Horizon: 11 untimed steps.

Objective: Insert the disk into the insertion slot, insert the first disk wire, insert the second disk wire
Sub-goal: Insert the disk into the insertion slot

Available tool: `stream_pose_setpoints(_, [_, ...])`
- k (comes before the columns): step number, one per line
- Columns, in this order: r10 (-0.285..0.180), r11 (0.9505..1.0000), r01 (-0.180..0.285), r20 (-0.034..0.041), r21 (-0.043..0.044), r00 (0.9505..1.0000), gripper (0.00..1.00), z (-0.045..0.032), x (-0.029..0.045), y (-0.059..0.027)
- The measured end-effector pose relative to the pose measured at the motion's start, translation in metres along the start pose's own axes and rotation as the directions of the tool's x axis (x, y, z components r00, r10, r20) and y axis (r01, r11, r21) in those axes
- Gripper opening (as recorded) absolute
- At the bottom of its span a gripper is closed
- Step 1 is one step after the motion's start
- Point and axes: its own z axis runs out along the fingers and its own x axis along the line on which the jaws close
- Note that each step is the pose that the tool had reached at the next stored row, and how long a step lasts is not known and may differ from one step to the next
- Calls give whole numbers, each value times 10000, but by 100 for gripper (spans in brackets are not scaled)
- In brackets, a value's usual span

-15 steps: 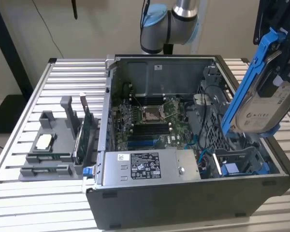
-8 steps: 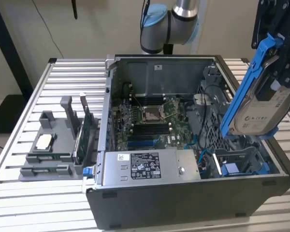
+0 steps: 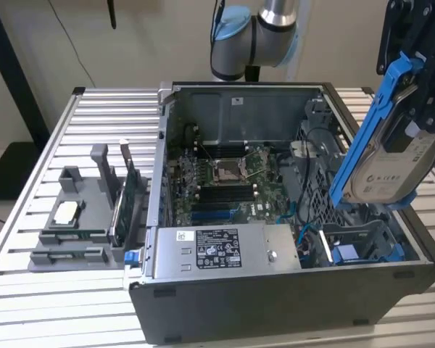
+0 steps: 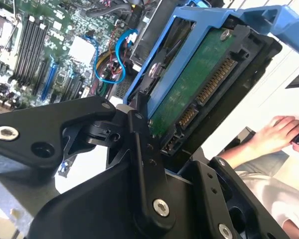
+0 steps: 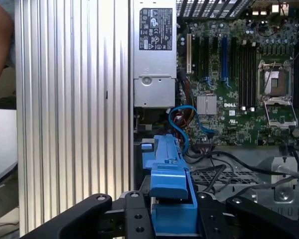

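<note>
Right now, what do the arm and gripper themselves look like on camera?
The arm is a silver-grey tube with rounded light-blue joint caps. The gripper is matte black, built of flat angular links with round holes and silver screw heads at the pivots.

The disk [image 3: 391, 170] is silver-grey with a white printed label, its carrier frame [image 3: 362, 138] is bright blue, and its underside in the second wrist view is a green circuit board. The gripper [image 5: 170, 201] is black and the ribbed table [image 3: 72, 123] is silver. The dark grey case [image 3: 275, 308] holds a green motherboard [image 3: 232, 174], blue cables [image 4: 96, 59] and a grey power supply box [image 3: 217, 250] with a black-and-white label.
</note>
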Motion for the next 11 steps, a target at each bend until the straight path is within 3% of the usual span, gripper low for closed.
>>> stream_pose_setpoints(11, [0, 10000, 0, -2, 1, 10000, 33, 54, 0, -2])
